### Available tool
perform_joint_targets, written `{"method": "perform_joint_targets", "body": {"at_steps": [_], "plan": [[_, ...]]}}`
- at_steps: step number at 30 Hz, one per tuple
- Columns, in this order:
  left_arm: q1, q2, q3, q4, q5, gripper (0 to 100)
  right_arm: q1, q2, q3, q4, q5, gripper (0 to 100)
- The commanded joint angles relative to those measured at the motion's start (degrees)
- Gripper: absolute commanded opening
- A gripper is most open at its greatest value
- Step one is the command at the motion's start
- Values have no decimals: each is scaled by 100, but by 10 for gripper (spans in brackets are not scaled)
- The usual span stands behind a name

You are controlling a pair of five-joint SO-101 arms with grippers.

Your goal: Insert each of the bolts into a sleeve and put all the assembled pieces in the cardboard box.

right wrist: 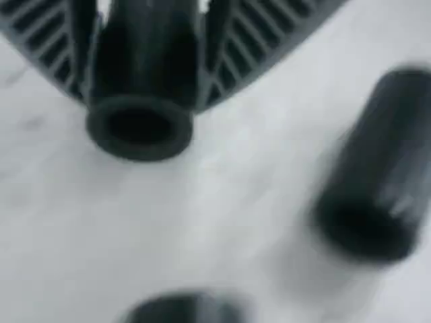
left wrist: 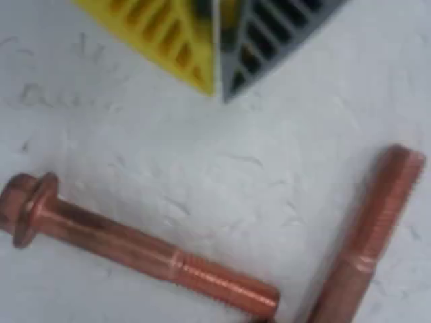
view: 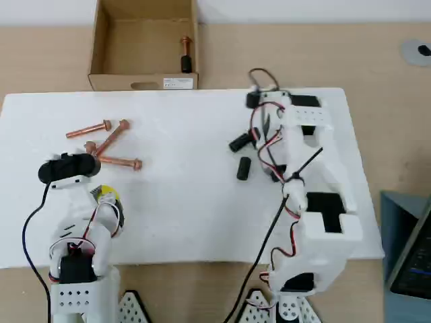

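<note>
Four copper bolts [view: 111, 138] lie loose at the left of the white board [view: 182, 215]. My left gripper [left wrist: 219, 84] hangs just above the board beside them, its yellow and grey fingers shut with nothing between them; two bolts [left wrist: 135, 252] [left wrist: 363, 249] lie close by. My right gripper [right wrist: 145, 101] [view: 252, 138] is shut on a black sleeve [right wrist: 138, 124] [view: 240, 142], held low over the board with the open end facing out. Another sleeve [right wrist: 377, 182] [view: 244, 168] lies next to it, and a third sleeve [right wrist: 182, 309] is partly cut off. The cardboard box [view: 101, 47] holds one bolt in a sleeve [view: 185, 55].
The box stands off the board's far edge, at the left. A grey object [view: 404, 242] sits at the right edge of the table. The board's middle [view: 182, 168] between the two arms is bare white.
</note>
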Motion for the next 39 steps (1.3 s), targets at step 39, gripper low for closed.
{"method": "perform_joint_targets", "body": {"at_steps": [39], "plan": [[18, 251, -1732, 870, -853, 7, 778, -8004, 2229, 1363, -1354, 9]]}}
